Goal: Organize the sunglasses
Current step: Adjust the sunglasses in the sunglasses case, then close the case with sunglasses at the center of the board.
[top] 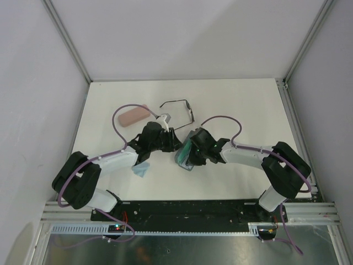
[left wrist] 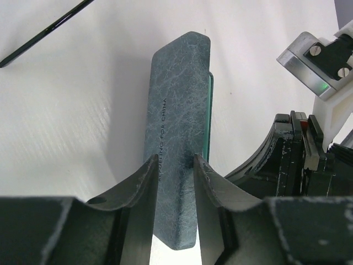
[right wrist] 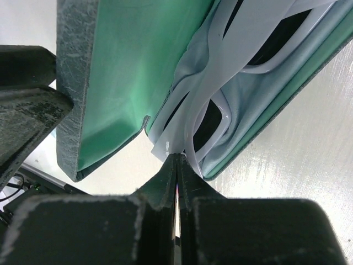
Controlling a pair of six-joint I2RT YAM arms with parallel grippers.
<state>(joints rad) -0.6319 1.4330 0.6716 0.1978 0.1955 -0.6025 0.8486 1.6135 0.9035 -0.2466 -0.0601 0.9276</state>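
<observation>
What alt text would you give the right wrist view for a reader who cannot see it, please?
White-framed sunglasses with dark lenses lie on a pale blue cloth inside an open blue-grey case lined in green. The right claw, shut, has its tips at the near edge of the cloth; whether it pinches anything is unclear.

Matt, marbled leather-look blue-grey case [left wrist: 174,127]. Its green lining [right wrist: 132,72] looks like smooth fabric. Glossy white plastic sunglasses [right wrist: 234,41]. Matt white table [left wrist: 83,121].

open case [left wrist: 176,110] – blue-grey marbled, green lining | sunglasses [right wrist: 238,44] – white frame, dark lenses | far case [top: 134,116] pink
</observation>
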